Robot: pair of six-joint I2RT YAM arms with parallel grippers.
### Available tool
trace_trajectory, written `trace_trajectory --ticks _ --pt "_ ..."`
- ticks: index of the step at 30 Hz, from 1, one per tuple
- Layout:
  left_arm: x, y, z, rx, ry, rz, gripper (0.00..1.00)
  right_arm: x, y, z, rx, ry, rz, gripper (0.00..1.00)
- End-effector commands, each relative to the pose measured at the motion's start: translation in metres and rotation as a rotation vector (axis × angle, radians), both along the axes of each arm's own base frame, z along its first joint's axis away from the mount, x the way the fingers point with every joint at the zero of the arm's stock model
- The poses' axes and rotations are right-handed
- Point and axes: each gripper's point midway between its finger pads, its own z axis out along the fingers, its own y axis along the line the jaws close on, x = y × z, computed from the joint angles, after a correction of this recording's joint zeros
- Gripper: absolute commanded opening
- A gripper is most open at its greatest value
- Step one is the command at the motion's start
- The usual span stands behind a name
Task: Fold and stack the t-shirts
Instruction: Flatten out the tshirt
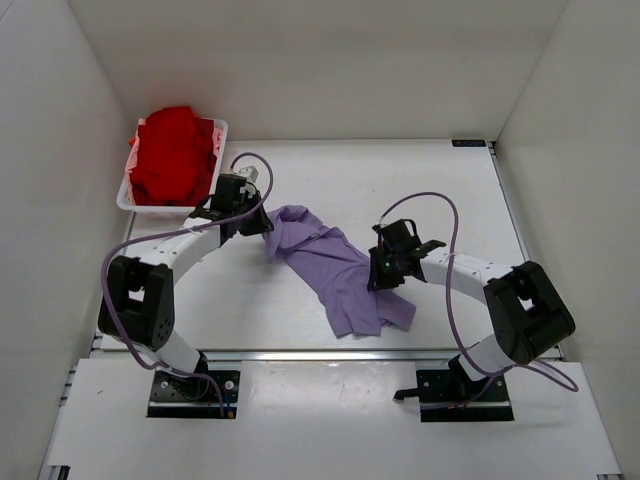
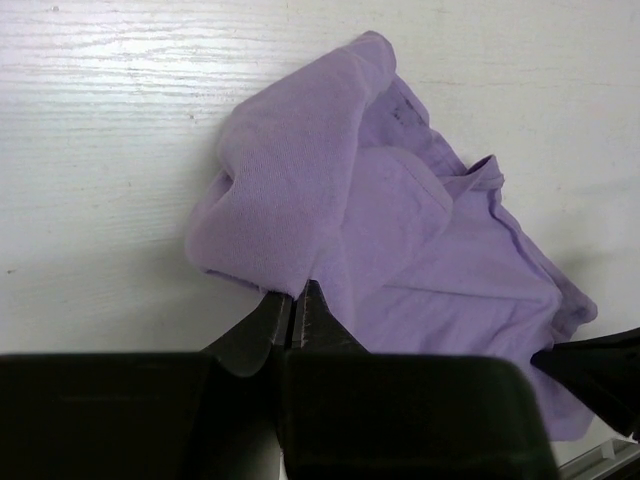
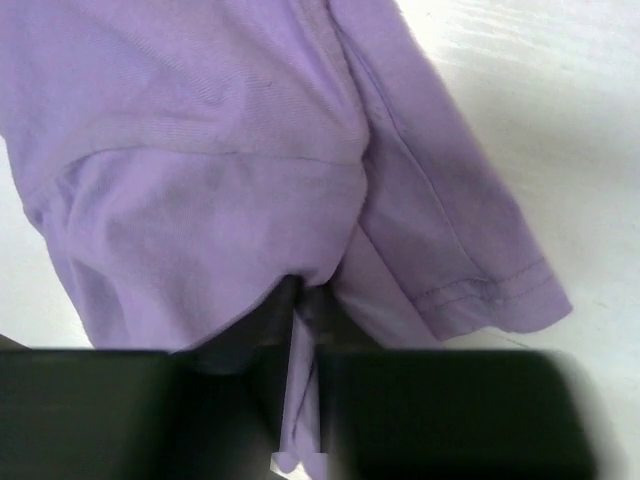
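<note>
A small printed neck mark is showing on the lavender shirt (image 2: 405, 110) in the left wrist view, but it is too blurred to read; no other writing is legible.

The left arm is reaching from its base up toward 12 o'clock, then bending at the elbow toward 2 o'clock. The left gripper (image 2: 298, 300) is sitting at the shirt's upper end, its fingers pressed together on a bunched fold of the cloth. The right arm is folding back from its base and stretching toward 9 o'clock. The right gripper (image 3: 300, 310) is meeting the shirt's right-hand edge, its fingers pinched on a strip of lavender fabric that is running between them.

The lavender shirt is lying crumpled at the middle of the table (image 1: 450, 200), running slantwise from 11 o'clock to 5 o'clock between the two grippers. The red shirt (image 1: 172, 155) is sitting heaped in the white tray (image 1: 222, 128) at the table's 10 o'clock corner, well apart from the lavender one.
</note>
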Motion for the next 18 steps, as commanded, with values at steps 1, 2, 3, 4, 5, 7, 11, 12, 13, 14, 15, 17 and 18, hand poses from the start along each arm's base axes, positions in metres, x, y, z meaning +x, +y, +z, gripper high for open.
trace_trajectory --ticks 1,2,3,4,5,7,11,12,13,14,15,17,18 --pt "-0.001 0.0 0.02 -0.041 -0.05 -0.001 0.0 0.009 0.008 0.008 0.027 -0.047 -0.001 0.01" --pt "-0.001 -0.001 0.023 -0.047 -0.055 -0.001 0.0 0.013 0.006 0.011 0.019 -0.058 -0.008 0.01" --pt "-0.001 -0.001 0.024 -0.047 -0.058 0.0 0.0 0.014 0.008 0.016 0.02 -0.066 -0.007 0.02" --pt "-0.003 0.0 0.021 -0.042 -0.046 -0.001 0.0 0.014 0.01 0.02 0.019 -0.075 0.002 0.03" --pt "-0.002 -0.001 0.023 -0.034 -0.043 0.003 0.0 0.017 0.006 0.025 0.019 -0.083 -0.014 0.02" --pt "-0.002 0.0 0.02 -0.01 -0.03 0.002 0.0 0.02 0.009 0.04 0.046 -0.104 -0.01 0.0" --pt "0.008 0.003 0.031 -0.017 -0.039 0.01 0.0 0.032 0.005 0.089 0.059 -0.205 -0.027 0.01" --pt "0.013 0.003 0.039 -0.031 -0.051 0.019 0.0 0.033 0.002 0.101 0.066 -0.226 -0.033 0.0" --pt "0.018 0.005 0.046 -0.044 -0.063 0.03 0.0 0.039 0.001 0.127 0.089 -0.291 -0.042 0.0" --pt "0.024 0.008 0.059 -0.047 -0.09 0.04 0.0 0.043 -0.005 0.136 0.09 -0.316 -0.057 0.0" --pt "0.032 0.007 0.075 -0.065 -0.117 0.054 0.0 0.048 -0.01 0.16 0.099 -0.379 -0.076 0.0" --pt "0.043 0.011 0.1 -0.083 -0.159 0.087 0.0 0.058 -0.027 0.193 0.114 -0.461 -0.136 0.0" --pt "0.05 0.013 0.109 -0.091 -0.166 0.105 0.0 0.061 -0.036 0.215 0.136 -0.517 -0.155 0.0"
